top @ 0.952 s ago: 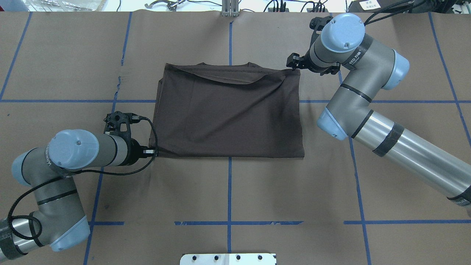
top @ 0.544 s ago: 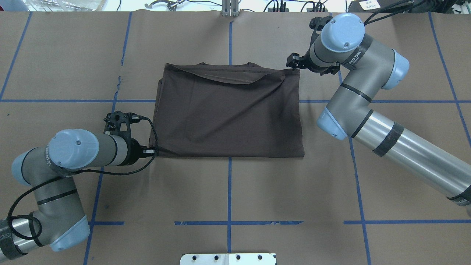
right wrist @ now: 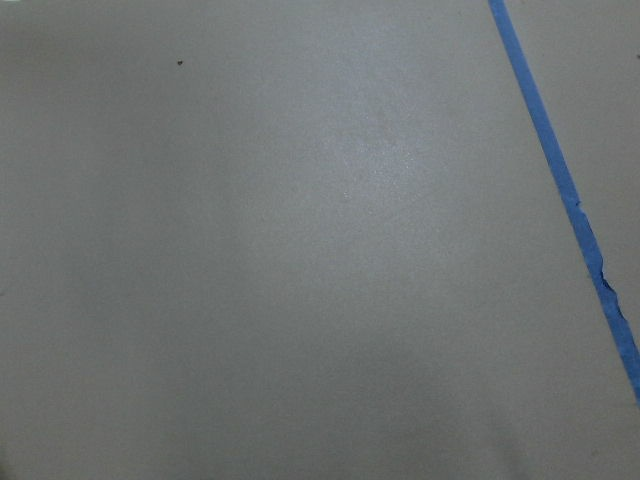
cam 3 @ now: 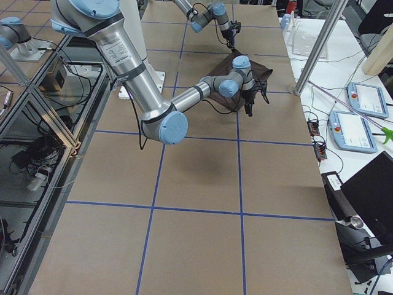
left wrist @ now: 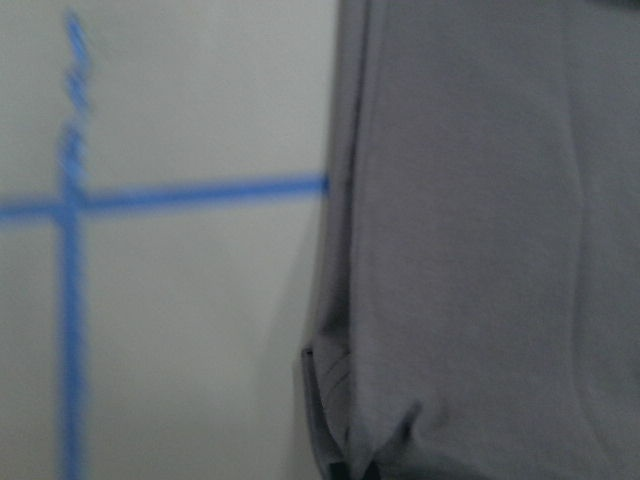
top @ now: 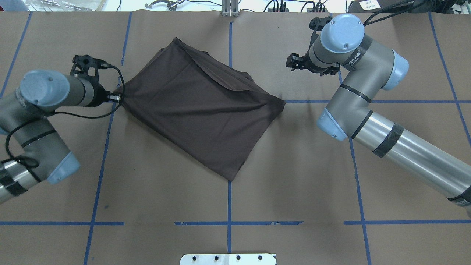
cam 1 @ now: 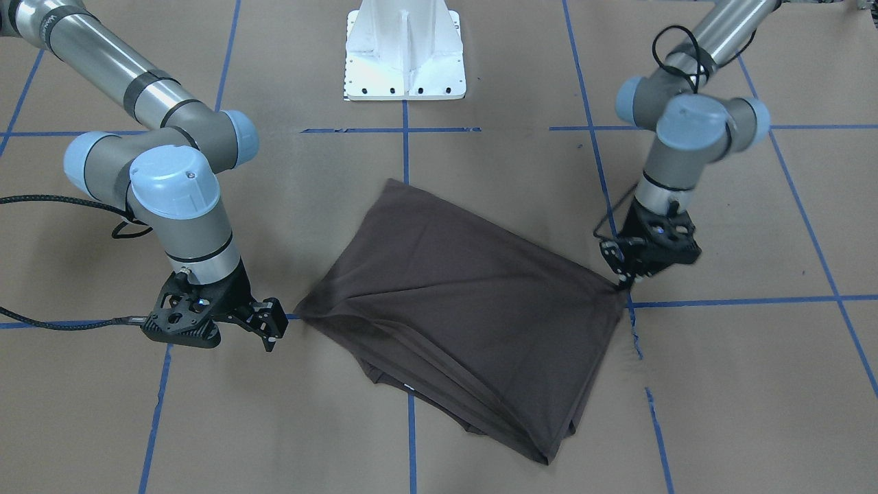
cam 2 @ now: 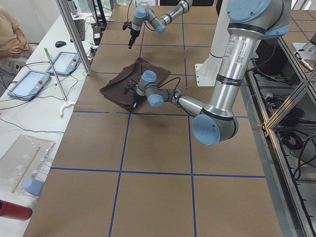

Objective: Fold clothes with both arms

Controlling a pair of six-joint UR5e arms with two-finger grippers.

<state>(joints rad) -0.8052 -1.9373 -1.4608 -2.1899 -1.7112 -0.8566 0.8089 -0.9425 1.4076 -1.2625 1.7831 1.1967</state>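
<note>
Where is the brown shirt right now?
In the overhead view the brown T-shirt lies slanted on the table, left of the middle, one corner pinched in the left claw; the right claw hangs apart.

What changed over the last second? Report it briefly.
The left gripper, shut on the T-shirt corner, swung away from the robot, dragging it askew. Its far corner came free of the right gripper, now open. The right arm stayed put.

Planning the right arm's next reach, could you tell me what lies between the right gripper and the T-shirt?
Only bare brown table paper: the right gripper hangs apart from the T-shirt, with nothing between, as the overhead view shows.
</note>
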